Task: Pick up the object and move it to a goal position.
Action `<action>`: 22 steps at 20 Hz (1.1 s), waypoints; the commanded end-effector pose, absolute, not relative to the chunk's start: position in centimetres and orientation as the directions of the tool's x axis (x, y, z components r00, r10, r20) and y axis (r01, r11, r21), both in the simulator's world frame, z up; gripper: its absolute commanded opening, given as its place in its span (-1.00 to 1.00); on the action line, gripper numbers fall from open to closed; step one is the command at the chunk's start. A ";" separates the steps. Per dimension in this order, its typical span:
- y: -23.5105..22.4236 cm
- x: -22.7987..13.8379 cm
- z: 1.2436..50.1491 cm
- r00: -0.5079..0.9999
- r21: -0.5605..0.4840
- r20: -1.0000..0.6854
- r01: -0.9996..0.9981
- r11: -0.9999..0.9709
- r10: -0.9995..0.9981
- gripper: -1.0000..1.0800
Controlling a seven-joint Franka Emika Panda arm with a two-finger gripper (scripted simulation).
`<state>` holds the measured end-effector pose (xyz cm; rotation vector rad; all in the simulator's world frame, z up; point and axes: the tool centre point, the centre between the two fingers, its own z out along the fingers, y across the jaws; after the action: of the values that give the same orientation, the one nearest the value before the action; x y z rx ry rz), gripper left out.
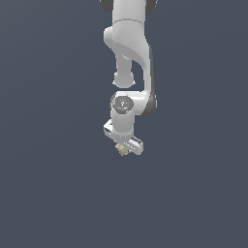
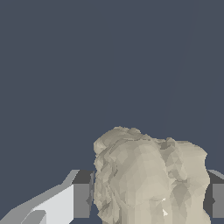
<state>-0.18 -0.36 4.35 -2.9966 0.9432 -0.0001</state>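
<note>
The lumpy, bumpy beige-tan clump (image 2: pixel 151 179) sits at the centre of the exterior view, just below the middle, wedged between the two dark-padded fingers (image 2: pixel 82 199) of the white gripper (image 1: pixel 125 148) — the jaws pressed against both its sides. Above, the white jointed robot arm (image 1: pixel 128 48) descends from the frame's top edge over a plain slate-blue ground (image 1: pixel 48 193).

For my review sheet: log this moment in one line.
gripper: shut on beige clump | fingers: flank clump | goal: not visible
</note>
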 end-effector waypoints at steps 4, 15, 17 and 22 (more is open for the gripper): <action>-0.4 -0.2 4.3 0.820 0.000 0.000 -0.573 -0.820 -0.573 -1.00; 1.0 -0.3 5.8 0.820 0.000 0.000 -0.573 -0.820 -0.573 -1.00; 1.9 -0.3 6.8 0.820 0.000 0.000 -0.573 -0.820 -0.573 -1.00; 5.3 -0.5 10.3 0.820 0.000 0.000 -0.573 -0.820 -0.573 -1.00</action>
<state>-0.45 4.13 9.10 -2.9966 0.9446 0.0010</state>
